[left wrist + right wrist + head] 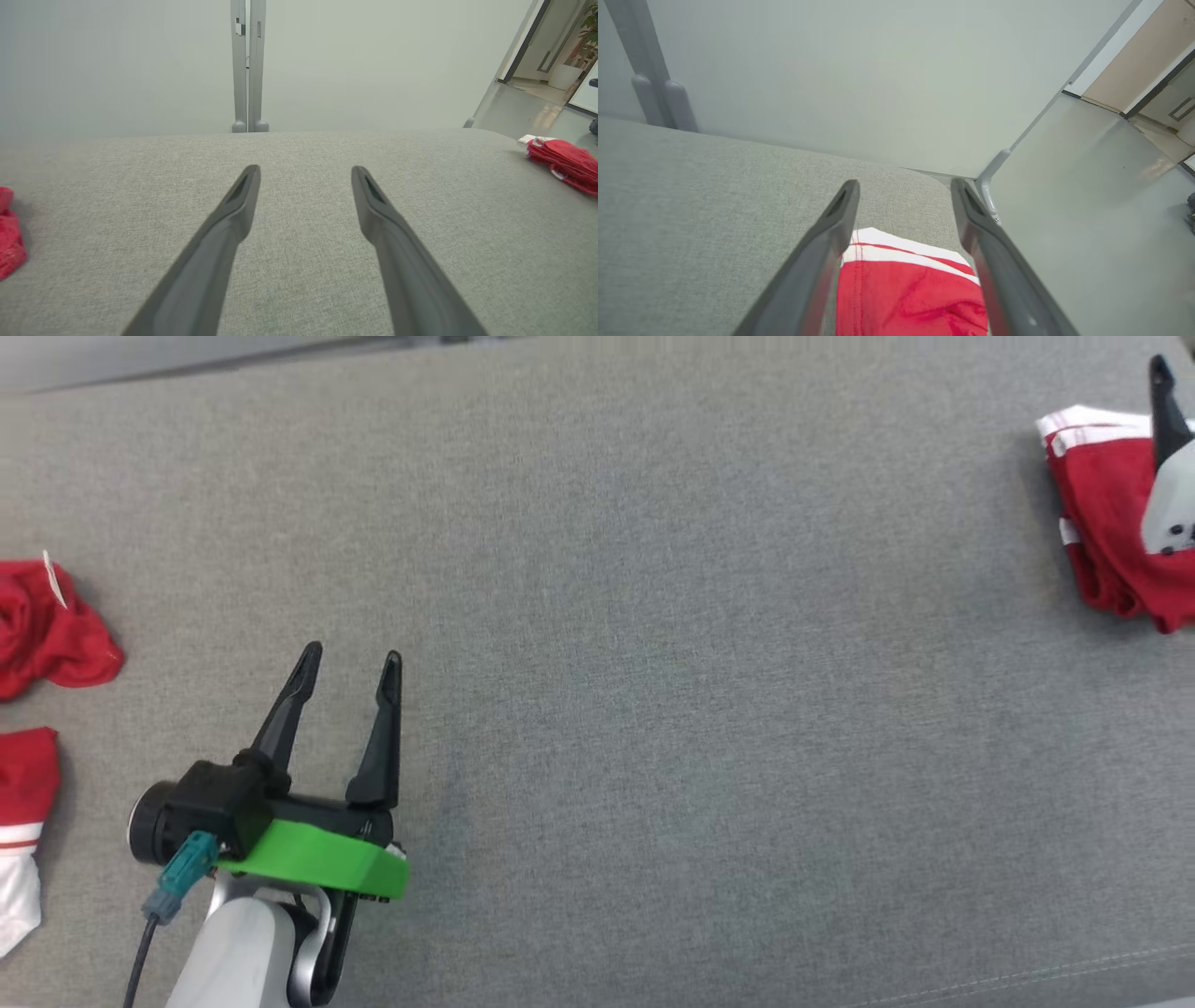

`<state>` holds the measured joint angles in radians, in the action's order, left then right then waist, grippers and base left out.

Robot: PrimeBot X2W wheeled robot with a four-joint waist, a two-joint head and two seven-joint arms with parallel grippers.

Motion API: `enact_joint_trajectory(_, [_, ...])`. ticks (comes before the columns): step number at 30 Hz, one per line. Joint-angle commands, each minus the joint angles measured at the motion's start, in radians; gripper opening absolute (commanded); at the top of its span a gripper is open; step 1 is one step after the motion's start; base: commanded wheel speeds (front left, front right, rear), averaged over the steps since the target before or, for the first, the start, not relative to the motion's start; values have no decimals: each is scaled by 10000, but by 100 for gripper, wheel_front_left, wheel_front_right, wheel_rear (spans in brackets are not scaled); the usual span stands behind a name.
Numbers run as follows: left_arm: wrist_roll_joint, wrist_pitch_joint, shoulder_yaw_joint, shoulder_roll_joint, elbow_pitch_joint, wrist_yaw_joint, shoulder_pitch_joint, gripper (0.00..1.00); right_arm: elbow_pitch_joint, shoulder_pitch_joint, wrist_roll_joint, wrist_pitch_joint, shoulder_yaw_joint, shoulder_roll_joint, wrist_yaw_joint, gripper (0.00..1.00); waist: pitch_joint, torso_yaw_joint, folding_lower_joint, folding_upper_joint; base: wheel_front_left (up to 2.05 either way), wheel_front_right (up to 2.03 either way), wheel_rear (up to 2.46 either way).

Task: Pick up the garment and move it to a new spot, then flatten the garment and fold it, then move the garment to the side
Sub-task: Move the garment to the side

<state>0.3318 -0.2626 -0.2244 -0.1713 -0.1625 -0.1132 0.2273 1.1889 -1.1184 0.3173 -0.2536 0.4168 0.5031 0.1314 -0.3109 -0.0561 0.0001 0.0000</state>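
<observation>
The garment (1102,495) is red with white stripes and lies folded at the far right of the grey table (653,663). My right gripper (1162,401) hangs over it, partly cut off by the picture's edge. In the right wrist view that gripper (904,186) stands open, and the garment (906,289) lies flat below the gap between its fingers, near the table's corner. My left gripper (353,658) is open at the lower left with nothing between its fingers. Seen from the left wrist, the left gripper (306,170) points across bare cloth, and the garment (565,163) lies far to the right.
A crumpled red cloth with a white tag (47,625) and a red-and-white cloth (23,821) lie at the table's left edge. Beyond the far edge stands a pale wall with grey posts (247,70). The floor (1087,210) drops away past the right corner.
</observation>
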Motion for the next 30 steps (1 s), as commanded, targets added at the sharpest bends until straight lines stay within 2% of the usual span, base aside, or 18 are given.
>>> enact_joint_trajectory(1, [50, -27, 142, -14, 74, 88, -286, 100, -339, 399, 125, -86, -129, -111, -14, 100, 1438, -260, -1, 0, 0, 0, 0])
enact_joint_trajectory(9, [-1, -26, 833, -136, 220, 441, -1228, 100, -4059, 3158, 336, -113, -1289, -736, -12, 100, 2666, -267, -1, 0, 0, 0, 0])
enact_joint_trajectory(16, [113, -27, 1109, -20, 381, 621, -1854, 100, -6498, 5875, 316, -115, -2450, -1376, -12, 100, 3184, -72, -1, 0, 0, 0, 0])
enact_joint_trajectory(22, [42, -27, 1420, 145, 412, 730, -2123, 100, -7609, 7713, -9, -117, -3223, -2078, -12, 100, 3211, 108, -1, 0, 0, 0, 0])
enact_joint_trajectory(26, [-105, -25, 1534, 233, 284, 606, -2196, 100, -8101, 8617, -185, -117, -3634, -2575, -11, 100, 3226, 269, -1, 0, 0, 0, 0])
enact_joint_trajectory(30, [-416, -16, 1589, 304, 85, 558, -2253, 100, -8550, 9316, -586, -118, -3495, -2842, -9, 100, 3245, 350, -1, 0, 0, 0, 0])
